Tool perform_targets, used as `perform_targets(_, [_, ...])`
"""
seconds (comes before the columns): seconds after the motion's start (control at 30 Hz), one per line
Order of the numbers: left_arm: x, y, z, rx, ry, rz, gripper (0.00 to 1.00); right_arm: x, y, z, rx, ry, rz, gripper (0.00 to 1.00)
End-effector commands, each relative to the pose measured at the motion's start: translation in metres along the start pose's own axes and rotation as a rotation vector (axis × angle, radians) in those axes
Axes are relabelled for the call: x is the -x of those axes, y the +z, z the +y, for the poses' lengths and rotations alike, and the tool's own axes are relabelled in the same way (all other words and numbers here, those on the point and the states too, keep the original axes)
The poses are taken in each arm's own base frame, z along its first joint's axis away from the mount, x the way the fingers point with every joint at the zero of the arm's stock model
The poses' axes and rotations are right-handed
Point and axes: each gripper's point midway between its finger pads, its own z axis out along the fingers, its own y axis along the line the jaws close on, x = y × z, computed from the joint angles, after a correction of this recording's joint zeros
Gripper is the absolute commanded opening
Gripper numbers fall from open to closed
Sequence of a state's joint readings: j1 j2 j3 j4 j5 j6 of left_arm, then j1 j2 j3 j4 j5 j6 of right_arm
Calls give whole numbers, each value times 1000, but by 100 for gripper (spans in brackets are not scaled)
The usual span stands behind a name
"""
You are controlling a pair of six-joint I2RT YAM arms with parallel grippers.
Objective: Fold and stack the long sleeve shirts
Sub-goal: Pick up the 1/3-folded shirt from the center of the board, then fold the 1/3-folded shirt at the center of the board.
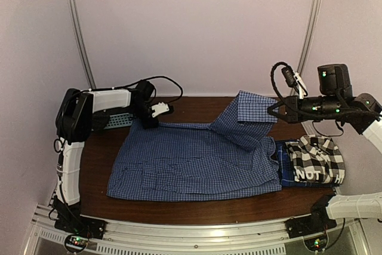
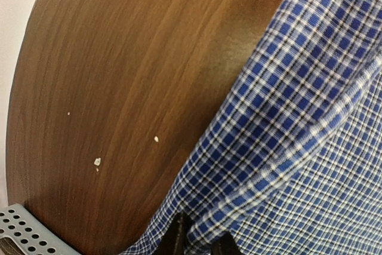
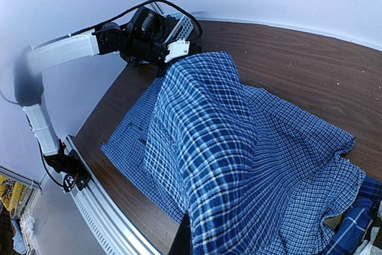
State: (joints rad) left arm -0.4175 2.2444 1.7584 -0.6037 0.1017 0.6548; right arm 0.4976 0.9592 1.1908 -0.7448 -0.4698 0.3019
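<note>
Aloft, right claw (image 1: 271, 110) with blue shirt (image 1: 197, 168)

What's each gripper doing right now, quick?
Left gripper: closed on the edge of the blue fine-check cloth shirt.
Right gripper: closed on the same shirt, holding one part raised.

**A:** What surface fills the scene?

**B:** A dark brown wooden table (image 1: 197, 104).

**A:** What sits on it?

**B:** A light blue plastic basket (image 1: 118, 120) with rows of small holes, at the far left corner. A few tiny white specks (image 2: 96, 161) lie scattered on the bare wood near that corner.

**A:** And around the table?

**B:** A plain pale wall (image 1: 191, 28) stands behind it, with two thin metal poles (image 1: 76, 22) rising against it, one on each side. A silver metal rail (image 1: 197, 231) runs along the near edge.
</note>
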Motion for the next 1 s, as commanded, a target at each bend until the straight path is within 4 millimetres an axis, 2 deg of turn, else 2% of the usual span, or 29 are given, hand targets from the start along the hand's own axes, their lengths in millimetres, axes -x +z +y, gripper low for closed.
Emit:
perform_targets(0.0, [13,-23,21,69,-7,-39,11,8,-7,-2,-24,-24,-36,0])
perform_targets(0.23, [16,-36,27,108,-28,-46,3,9,-9,-5,-37,-27,-34,0])
perform_targets(0.43, [18,-64,33,154,-104,-55,1,26,-23,2,-47,-49,-64,0])
perform_targets(0.53, [14,-74,30,183,-152,-35,0,34,-29,6,-52,-60,-74,0])
perform_targets(0.73, [5,-82,9,236,-189,30,1,42,-44,9,-82,-76,-74,0])
perform_targets(0.97, [-2,-82,-26,268,-179,106,1,36,-58,3,-148,-84,-49,0])
